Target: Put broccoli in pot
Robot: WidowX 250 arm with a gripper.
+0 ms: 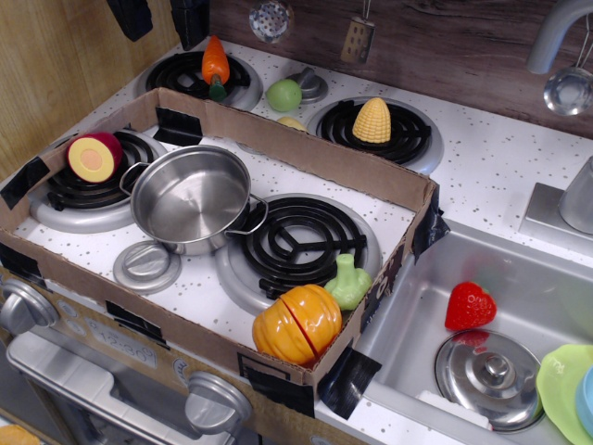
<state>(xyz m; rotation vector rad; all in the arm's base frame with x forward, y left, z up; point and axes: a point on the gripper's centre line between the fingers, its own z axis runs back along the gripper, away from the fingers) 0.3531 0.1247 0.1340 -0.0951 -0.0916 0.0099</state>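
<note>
The pale-green broccoli (348,283) lies on the front right burner, touching the orange pumpkin (298,323). The shiny steel pot (190,197) stands empty and upright at the left of the cardboard frame, between the two front burners. My gripper (161,19) is at the top left edge, high above the back left burner and far from both. Only its two dark fingertips show; they are spread apart with nothing between them.
A low cardboard wall (306,148) fences the front stove area. A red-and-yellow fruit half (93,156) sits on the left burner. Behind the wall are a carrot (215,63), a green ball fruit (283,95) and corn (372,120). The sink holds a strawberry (470,306) and a steel lid (488,375).
</note>
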